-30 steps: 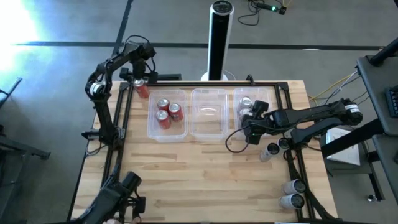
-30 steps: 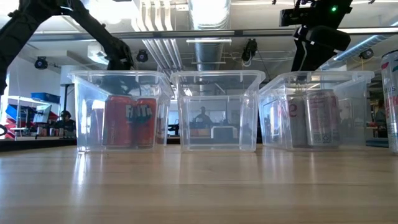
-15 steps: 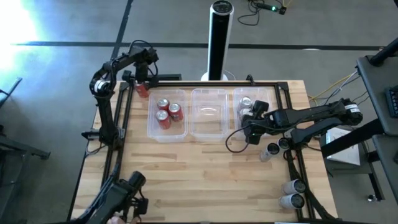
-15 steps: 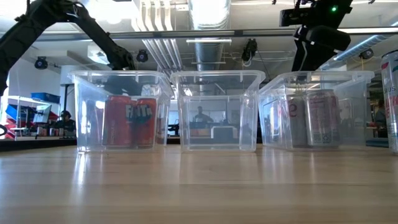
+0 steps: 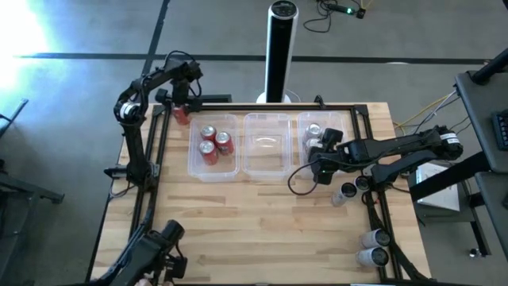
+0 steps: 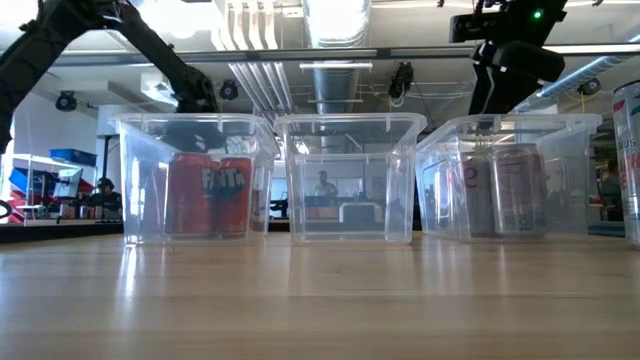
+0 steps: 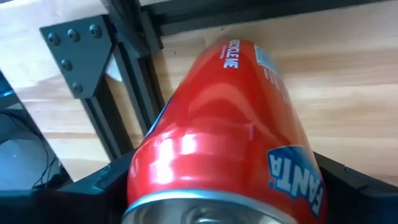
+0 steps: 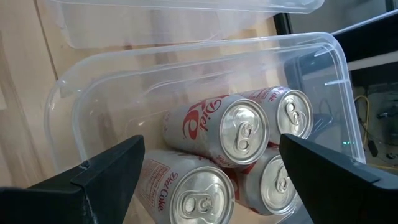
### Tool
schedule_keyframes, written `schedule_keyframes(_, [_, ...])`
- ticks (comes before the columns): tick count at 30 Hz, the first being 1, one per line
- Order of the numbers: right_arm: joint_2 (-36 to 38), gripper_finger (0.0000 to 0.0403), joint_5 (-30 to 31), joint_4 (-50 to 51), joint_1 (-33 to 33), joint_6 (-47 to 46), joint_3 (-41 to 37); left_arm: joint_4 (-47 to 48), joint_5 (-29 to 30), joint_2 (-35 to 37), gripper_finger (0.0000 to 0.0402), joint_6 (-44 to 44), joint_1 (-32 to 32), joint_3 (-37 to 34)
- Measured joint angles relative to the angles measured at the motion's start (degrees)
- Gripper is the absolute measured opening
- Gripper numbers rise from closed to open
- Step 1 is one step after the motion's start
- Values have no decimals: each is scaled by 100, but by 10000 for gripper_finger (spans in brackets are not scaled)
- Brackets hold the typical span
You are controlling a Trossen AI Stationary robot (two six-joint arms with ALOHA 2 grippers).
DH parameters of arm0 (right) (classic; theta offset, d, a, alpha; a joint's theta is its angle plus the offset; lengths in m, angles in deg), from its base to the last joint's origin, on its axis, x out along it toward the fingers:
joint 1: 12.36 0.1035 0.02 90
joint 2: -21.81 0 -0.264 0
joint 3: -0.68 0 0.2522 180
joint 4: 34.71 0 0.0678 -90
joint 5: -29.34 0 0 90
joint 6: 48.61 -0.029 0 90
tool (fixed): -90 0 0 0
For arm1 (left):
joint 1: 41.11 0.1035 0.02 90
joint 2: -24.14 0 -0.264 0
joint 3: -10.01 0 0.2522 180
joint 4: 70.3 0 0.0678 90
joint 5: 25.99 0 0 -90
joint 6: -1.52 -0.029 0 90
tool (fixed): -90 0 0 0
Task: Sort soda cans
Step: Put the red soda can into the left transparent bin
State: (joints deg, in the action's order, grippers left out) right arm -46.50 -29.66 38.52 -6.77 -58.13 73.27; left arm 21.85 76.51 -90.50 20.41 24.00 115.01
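My left gripper (image 5: pixel 184 102) is over the table's far left corner, shut on a red soda can (image 7: pixel 217 130). Three red soda cans (image 5: pixel 212 143) stand in the left clear tub (image 5: pixel 193 163). The middle tub (image 5: pixel 266 163) holds nothing. Silver soda cans (image 8: pixel 239 134) stand in the right tub (image 8: pixel 81 99), and my right gripper (image 8: pixel 211 171) hovers open above them with nothing between its fingers. More silver cans (image 5: pixel 343 193) lie on the table to the right. My left gripper pinches the red can's round sides (image 7: pixel 146 168) between its two fingers (image 7: pixel 93 183), near the silver top end. The can points away from the gripper, slanting down toward the table's corner. Whether its lower end (image 7: pixel 242 46) touches the wood, I cannot tell.
A black frame rail and corner bracket (image 7: pixel 78 53) run beside the held can. Two silver cans (image 5: pixel 373 246) lie near the table's near right corner. A dark device (image 5: pixel 159 246) sits at the near left edge. Bare wood lies in front of the tubs.
My left arm has swung a little toward the table's right, bringing its gripper onto the red can at the far left corner. My right gripper has stayed still above the right tub.
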Motion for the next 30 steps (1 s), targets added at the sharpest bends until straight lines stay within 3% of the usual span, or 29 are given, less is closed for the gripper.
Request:
schedule_keyframes(8, [0, 368, 0, -7, 0, 45, 0, 843, -92, 475, 294, 33, -62, 498])
schedule_keyframes(11, [0, 368, 0, -16, 0, 59, 0, 999, 200, 879, 294, 72, -185, 752])
schedule_keyframes(18, [0, 368, 2, -48, 0, 58, 0, 1027, 190, 2024, 293, 88, -646, 1033])
schedule_keyframes(23, [0, 368, 2, -263, 0, 238, 0, 813, 208, 2809, 292, 106, -1403, 872])
schedule_keyframes(30, [0, 368, 0, -503, 0, 438, 103, 523, 146, 3372, 292, -86, -3197, 745])
